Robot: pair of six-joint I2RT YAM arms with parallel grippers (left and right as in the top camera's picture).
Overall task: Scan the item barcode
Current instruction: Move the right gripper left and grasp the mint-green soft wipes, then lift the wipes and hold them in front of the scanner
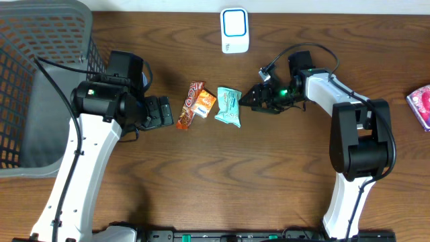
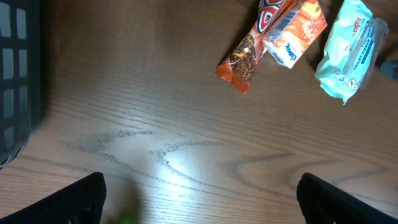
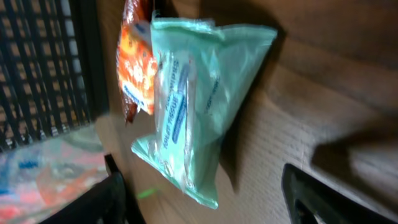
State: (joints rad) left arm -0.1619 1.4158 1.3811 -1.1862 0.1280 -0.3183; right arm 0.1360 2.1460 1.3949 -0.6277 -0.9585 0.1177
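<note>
Three snack items lie mid-table: a teal packet (image 1: 228, 106) (image 2: 348, 53) (image 3: 199, 106), an orange packet (image 1: 203, 102) (image 2: 295, 31) (image 3: 137, 68) and a red-brown bar (image 1: 189, 105) (image 2: 245, 59). No barcode is readable on any of them. A white scanner (image 1: 235, 30) stands at the back edge. My right gripper (image 1: 250, 99) (image 3: 205, 199) is low at the teal packet's right end, open, with that end between its fingers and neither pad visibly touching it. My left gripper (image 1: 163, 111) (image 2: 199, 205) is open and empty over bare wood, left of the bar.
A dark mesh basket (image 1: 40, 87) (image 2: 18, 74) (image 3: 37, 74) fills the left side of the table. A pink packet (image 1: 420, 105) lies at the far right edge. The orange packet rests against the bar but not the teal packet.
</note>
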